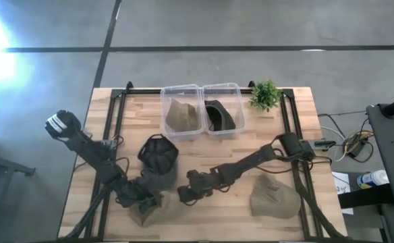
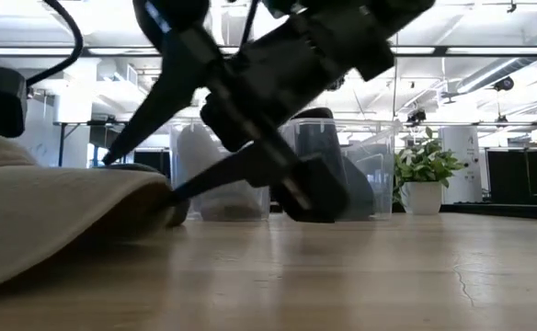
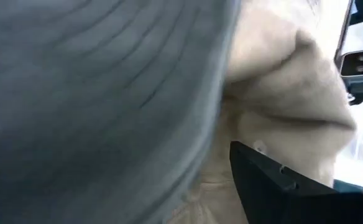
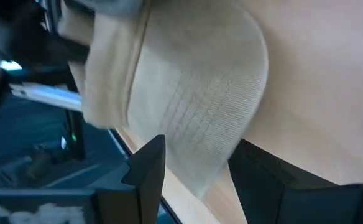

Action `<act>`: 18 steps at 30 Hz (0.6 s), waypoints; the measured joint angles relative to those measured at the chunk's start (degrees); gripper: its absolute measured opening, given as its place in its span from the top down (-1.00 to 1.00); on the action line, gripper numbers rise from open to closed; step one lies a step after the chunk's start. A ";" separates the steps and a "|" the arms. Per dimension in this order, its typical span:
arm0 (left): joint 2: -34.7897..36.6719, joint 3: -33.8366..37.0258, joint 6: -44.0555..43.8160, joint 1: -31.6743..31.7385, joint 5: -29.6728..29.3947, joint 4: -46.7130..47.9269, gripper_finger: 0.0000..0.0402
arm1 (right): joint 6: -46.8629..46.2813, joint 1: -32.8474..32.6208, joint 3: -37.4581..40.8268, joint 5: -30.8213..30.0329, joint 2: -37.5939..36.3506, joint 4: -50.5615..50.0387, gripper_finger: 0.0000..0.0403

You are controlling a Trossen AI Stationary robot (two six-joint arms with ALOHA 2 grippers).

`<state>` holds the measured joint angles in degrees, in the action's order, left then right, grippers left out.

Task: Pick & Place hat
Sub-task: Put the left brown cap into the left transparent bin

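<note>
A beige hat (image 1: 145,212) lies on the table near its near edge, partly under a dark grey hat (image 1: 158,158). My left gripper (image 1: 142,200) is down on these two hats. Its wrist view shows one finger (image 3: 275,183) beside beige cloth (image 3: 293,106), and the dark hat (image 3: 94,99) hides the rest. My right gripper (image 1: 185,194) is open and low, just right of the beige hat. The hat's brim (image 4: 194,130) reaches between its fingers (image 4: 147,168). I cannot tell whether they touch it.
A second beige hat (image 1: 274,199) lies on the table's right near part. At the far edge stand two clear bins: the left bin (image 1: 166,101) holds a beige hat and the right bin (image 1: 236,101) a dark one. A small potted plant (image 1: 264,94) stands beside them.
</note>
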<state>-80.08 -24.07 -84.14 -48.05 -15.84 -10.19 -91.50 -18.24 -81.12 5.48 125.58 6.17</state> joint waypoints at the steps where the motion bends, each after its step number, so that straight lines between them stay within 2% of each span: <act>1: -0.63 -0.30 0.36 0.15 0.24 -0.80 0.17 | 0.01 0.25 -0.67 -0.13 0.31 0.02 0.17; 6: -3.69 -1.70 1.40 0.98 0.70 -5.81 0.17 | 2.91 1.24 -3.93 -0.75 1.39 0.17 0.17; 9: -5.07 -3.19 1.54 1.54 0.25 -5.62 0.17 | 4.54 2.02 -5.83 -0.68 1.68 0.44 0.17; 18: -4.30 -5.01 -0.13 2.16 -5.41 -5.50 0.17 | 7.93 2.58 -7.79 1.56 1.77 -0.08 0.17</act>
<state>-84.38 -29.08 -84.28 -45.89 -21.25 -15.69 -83.57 -15.66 -88.91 7.04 127.35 6.09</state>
